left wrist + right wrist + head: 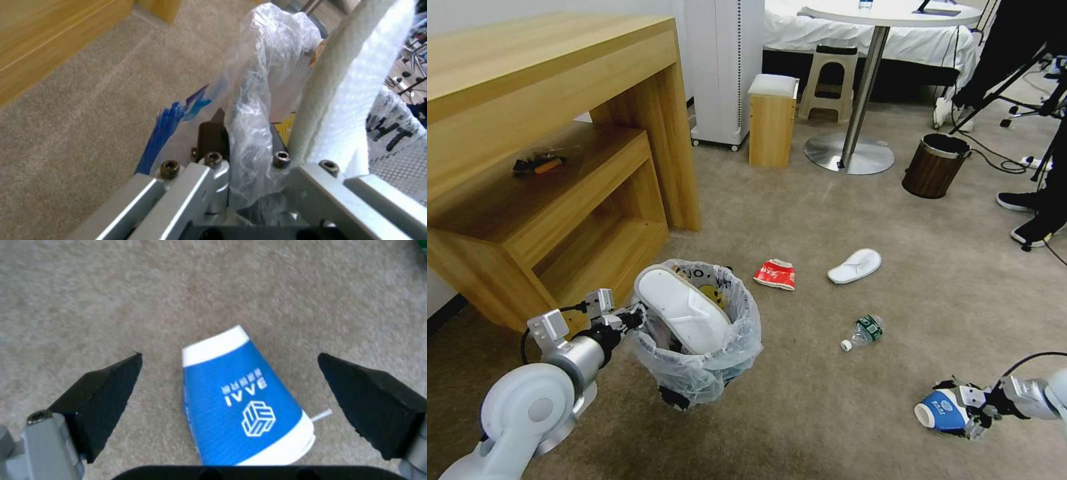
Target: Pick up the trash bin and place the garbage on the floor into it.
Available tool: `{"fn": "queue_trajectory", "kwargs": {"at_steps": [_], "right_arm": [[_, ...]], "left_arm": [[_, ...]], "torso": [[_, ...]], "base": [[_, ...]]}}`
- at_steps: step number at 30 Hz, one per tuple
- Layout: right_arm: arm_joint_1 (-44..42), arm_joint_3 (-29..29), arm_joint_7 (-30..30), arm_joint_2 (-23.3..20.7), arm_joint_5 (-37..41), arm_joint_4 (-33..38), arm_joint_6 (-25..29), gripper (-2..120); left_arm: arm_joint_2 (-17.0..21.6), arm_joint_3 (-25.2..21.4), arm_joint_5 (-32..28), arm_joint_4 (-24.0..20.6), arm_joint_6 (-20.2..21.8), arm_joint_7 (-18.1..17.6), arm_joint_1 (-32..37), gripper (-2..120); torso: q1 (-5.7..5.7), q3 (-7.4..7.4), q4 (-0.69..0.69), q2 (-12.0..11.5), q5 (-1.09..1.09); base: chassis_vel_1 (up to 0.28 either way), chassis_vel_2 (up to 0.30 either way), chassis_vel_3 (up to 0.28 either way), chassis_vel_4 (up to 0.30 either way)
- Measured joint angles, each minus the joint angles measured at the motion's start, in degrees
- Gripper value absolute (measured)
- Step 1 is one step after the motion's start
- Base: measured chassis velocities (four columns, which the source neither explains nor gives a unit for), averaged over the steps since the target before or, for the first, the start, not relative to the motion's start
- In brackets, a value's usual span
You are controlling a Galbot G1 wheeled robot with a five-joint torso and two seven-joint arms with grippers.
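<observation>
Right pincer (229, 386) spread astride the cup (245, 403); lower, pinch mid-body gently. Left pincer (249, 166) pinching the trash bin (697, 333) rim; hold level.

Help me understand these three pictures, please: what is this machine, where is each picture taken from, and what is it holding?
This is a wheeled robot with two arms, each ending in a claw. The wide picture comes from a camera on its head, looking down at the beige carpet floor. The other two come from cameras on its wrists.

The left claw is shut on the rim of a small round dark trash bin lined with a crinkly white plastic bag; a white flat slipper sticks out of it. The left wrist picture shows that bag pinched up close.

The right claw is open, its black fingers on either side of a blue and white paper cup lying on its side.

On the carpet lie a red wrapper, another white slipper and a clear green-labelled bottle.
</observation>
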Motion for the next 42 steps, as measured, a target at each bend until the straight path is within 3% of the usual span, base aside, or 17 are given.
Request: {"fn": "queue_trajectory", "kwargs": {"at_steps": [5,42], "right_arm": [[0.09,-0.46,3.83,0.26,-0.64,-0.97,-0.18,100],[0.88,-4.02,9.06,2.29,-8.93,-2.73,-0.07,100]], "left_arm": [[-0.01,0.00,0.07,0.00,-0.05,0.00,0.07,3],[0.27,-0.23,-0.12,-0.24,-0.15,0.05,0.16,3]], "torso": [[0.00,0.00,0.00,0.00,0.00],[0.00,0.00,0.01,0.00,0.00]], "base": [[0.000,0.000,0.000,0.000],[0.000,0.000,0.000,0.000]]}}
